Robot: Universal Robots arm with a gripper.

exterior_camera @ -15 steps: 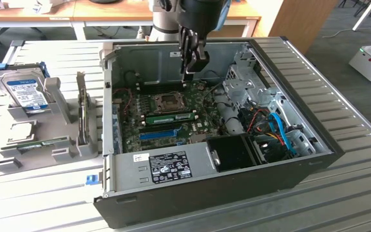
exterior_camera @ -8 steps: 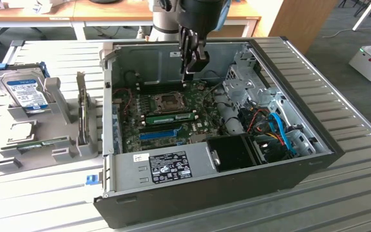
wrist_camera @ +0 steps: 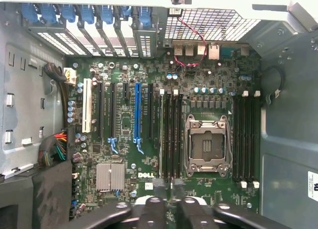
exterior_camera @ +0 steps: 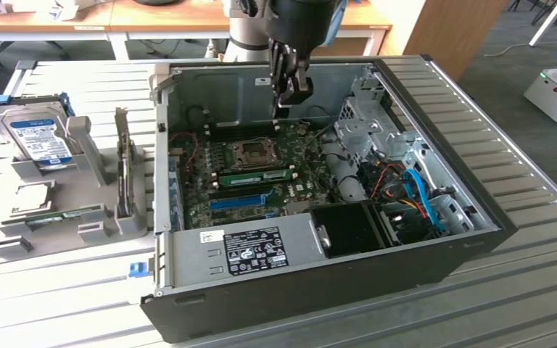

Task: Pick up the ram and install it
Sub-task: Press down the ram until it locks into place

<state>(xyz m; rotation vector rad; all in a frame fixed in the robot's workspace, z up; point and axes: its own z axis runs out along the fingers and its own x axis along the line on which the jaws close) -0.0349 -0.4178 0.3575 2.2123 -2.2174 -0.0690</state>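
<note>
A long green ram stick (exterior_camera: 256, 176) stands in a motherboard slot just beside the CPU socket (exterior_camera: 255, 151). In the wrist view it shows edge-on as a pale strip (wrist_camera: 161, 139) between the dark slots. A second green ram stick (exterior_camera: 54, 217) lies in the grey holder outside the case, at the exterior view's left. My gripper (exterior_camera: 293, 96) hangs inside the open case above the motherboard's far edge, well above the seated stick and touching nothing. Its fingertips (wrist_camera: 157, 183) stand a narrow gap apart, with nothing between them (wrist_camera: 165, 185).
The blue slot (exterior_camera: 237, 201) lies near the seated stick. The grey holder also carries a hard drive (exterior_camera: 40, 136) and a dark upright expansion card (exterior_camera: 124, 167). A drive cage, cables (exterior_camera: 416, 190) and a black fan shroud (exterior_camera: 351, 228) crowd the case's right side.
</note>
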